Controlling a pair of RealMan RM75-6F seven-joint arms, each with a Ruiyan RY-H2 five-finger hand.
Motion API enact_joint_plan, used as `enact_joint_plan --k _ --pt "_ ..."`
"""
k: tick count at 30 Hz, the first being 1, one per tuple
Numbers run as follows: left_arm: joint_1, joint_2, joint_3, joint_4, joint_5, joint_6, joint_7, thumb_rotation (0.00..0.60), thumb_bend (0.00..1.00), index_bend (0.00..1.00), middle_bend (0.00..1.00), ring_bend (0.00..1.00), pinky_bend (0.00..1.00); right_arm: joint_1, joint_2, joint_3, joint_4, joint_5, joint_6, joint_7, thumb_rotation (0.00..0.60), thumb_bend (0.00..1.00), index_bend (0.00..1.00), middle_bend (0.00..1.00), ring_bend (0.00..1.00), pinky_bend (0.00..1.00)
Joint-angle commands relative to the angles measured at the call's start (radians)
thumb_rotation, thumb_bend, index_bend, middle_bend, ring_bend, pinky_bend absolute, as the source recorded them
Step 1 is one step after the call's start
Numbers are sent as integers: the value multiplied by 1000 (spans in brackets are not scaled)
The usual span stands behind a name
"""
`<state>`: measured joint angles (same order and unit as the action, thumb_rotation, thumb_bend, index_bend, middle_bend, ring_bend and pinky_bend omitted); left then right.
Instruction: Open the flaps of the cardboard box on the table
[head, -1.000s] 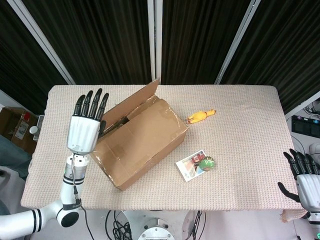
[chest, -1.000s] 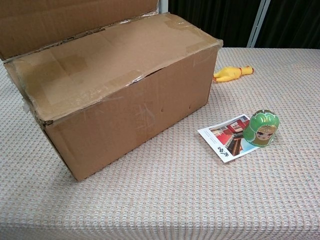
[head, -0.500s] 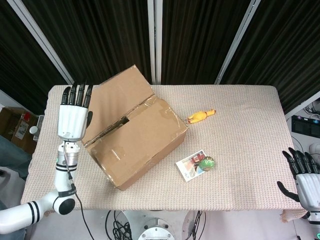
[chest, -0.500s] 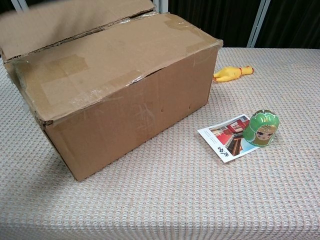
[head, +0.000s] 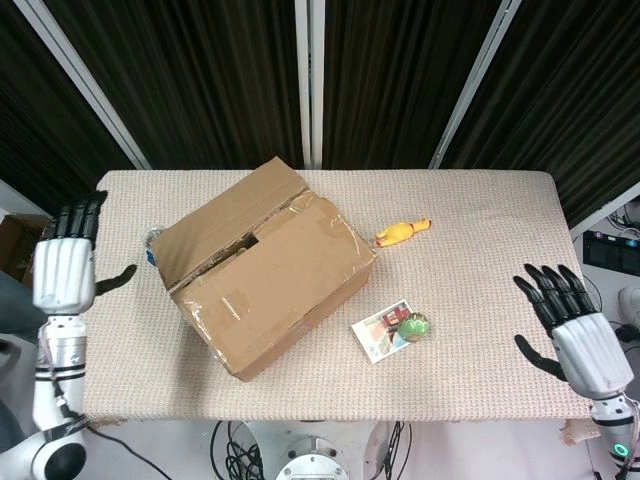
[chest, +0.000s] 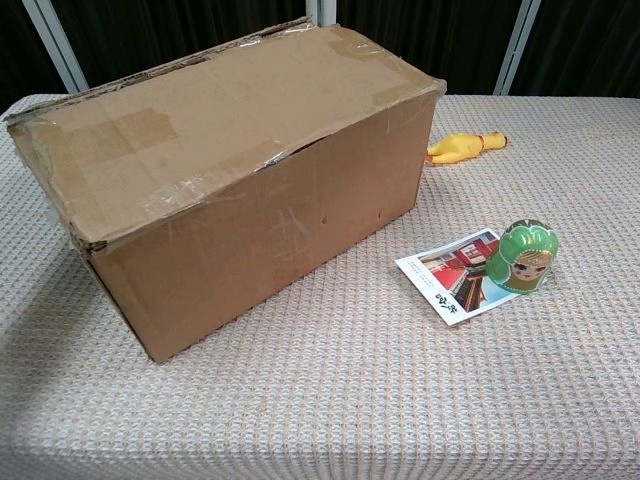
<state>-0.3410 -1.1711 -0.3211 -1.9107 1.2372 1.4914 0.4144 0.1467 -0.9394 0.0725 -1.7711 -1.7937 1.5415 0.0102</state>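
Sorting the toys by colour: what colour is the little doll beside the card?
Green doll, with a pale painted face; clearest in the chest view.

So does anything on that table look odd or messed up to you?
Mostly the box: it sits skewed to the table edges, its tape looks torn and peeling, and the far flap is folded outward while the near one lies flat. Both hands, left and right, are off to the sides. Nothing is spilled.

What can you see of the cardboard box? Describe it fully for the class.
The box is plain brown cardboard, long and rectangular, with clear tape strips and scuffs on top. It sits at an angle on the woven table cover, left of centre. Its far flap is folded outward; the near flap lies flat. Neither hand touches it.
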Motion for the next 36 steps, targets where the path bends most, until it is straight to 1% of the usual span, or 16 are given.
enact_joint_plan --k 1,3,5,7,9,10,11,13,15,19,21,22,25,30,32,36 --pt "143 122 115 67 52 33 -172 600 63 99 122 91 211 119 52 59 -120 -19 -128 -32 600 497 0 2 0 0" --pt "176 147 142 99 58 30 -237 600 64 99 122 91 211 173 65 85 -172 6 -204 -55 600 584 0 7 0 0" --pt "214 175 173 141 81 36 -320 596 65 99 122 91 210 250 70 120 -236 49 -315 -104 600 624 0 8 0 0" --pt "241 191 200 187 121 52 -374 591 66 99 124 91 210 318 59 152 -278 111 -417 -161 600 647 0 8 0 0" --pt "267 205 230 234 163 68 -413 589 67 99 126 91 210 405 30 190 -314 216 -542 -232 600 664 0 8 0 0" --pt "280 211 244 250 177 74 -429 590 67 99 127 91 210 458 7 211 -327 287 -610 -270 600 670 0 8 0 0" --pt "289 216 253 259 187 77 -441 589 71 99 128 91 210 499 -15 227 -331 344 -654 -297 600 673 0 9 0 0" --pt "306 232 274 272 204 79 -455 594 87 98 129 91 210 594 -73 259 -319 481 -732 -374 600 676 0 15 0 0" --pt "318 244 286 275 214 82 -462 594 97 92 129 91 210 674 -129 276 -294 591 -769 -453 600 670 0 21 0 0" --pt "342 264 297 269 220 99 -490 599 98 87 128 91 210 859 -249 280 -232 844 -789 -630 600 668 0 21 0 0" --pt "350 270 301 268 219 101 -495 598 97 87 129 91 210 935 -297 276 -208 950 -786 -678 600 666 0 20 0 0" --pt "354 272 303 268 219 101 -499 598 98 87 129 91 210 984 -327 271 -191 1019 -781 -707 600 666 0 19 0 0" --pt "363 275 308 270 214 98 -502 598 98 88 129 91 210 1108 -397 249 -148 1171 -755 -788 600 666 0 14 0 0" --pt "372 276 310 275 213 97 -508 597 97 87 129 91 210 1262 -511 240 -58 1362 -689 -860 600 666 0 2 0 0" --pt "376 277 311 278 214 98 -514 597 96 87 129 91 210 1305 -548 240 -24 1408 -669 -871 600 667 0 0 0 0" --pt "382 283 310 287 216 100 -529 597 97 88 129 91 210 1357 -590 237 20 1455 -644 -879 600 675 0 1 0 0"
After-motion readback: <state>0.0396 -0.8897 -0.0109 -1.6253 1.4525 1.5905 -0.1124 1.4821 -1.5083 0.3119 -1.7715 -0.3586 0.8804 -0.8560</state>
